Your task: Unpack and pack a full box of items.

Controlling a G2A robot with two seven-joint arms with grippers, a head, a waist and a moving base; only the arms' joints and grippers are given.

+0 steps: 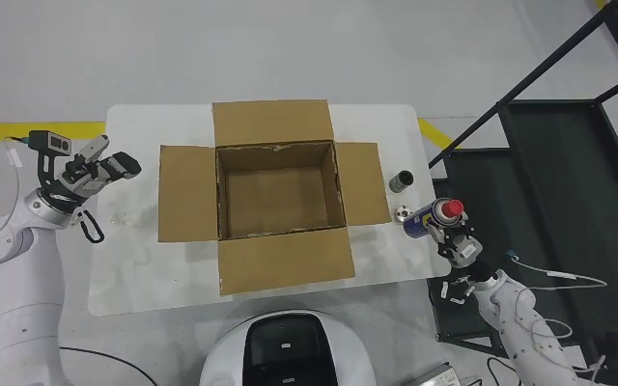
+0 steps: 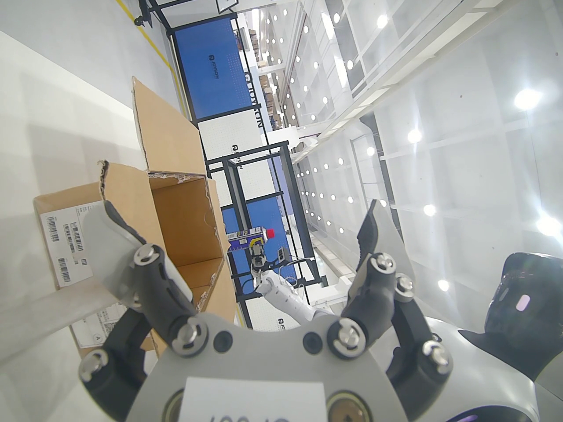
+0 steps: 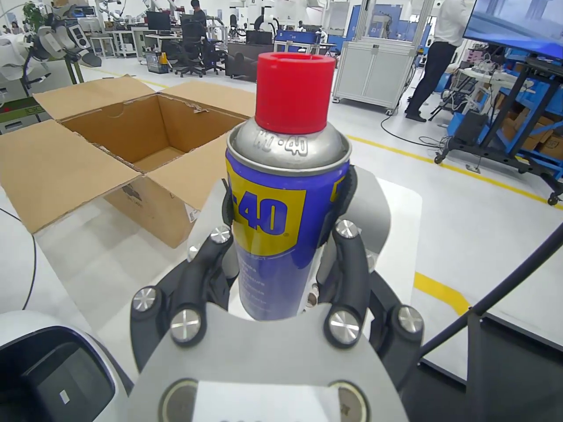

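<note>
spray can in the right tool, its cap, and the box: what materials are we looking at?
The spray can: likely metal, with a glossy printed blue-and-yellow body and a bare silvery domed shoulder with a rolled rim. Its cap: probably plastic, smooth even red. The box: brown cardboard, matte, with ragged torn flap edges.

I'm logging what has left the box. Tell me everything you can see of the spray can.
The can is a metal spray cylinder with a blue-and-yellow printed body, a bare silver shoulder and a red cap in place. The jaws of the right gripper are shut on its upper body from both sides; nothing else touches it. It is outside the box, near the table's right edge, by a small dark cylinder.
</note>
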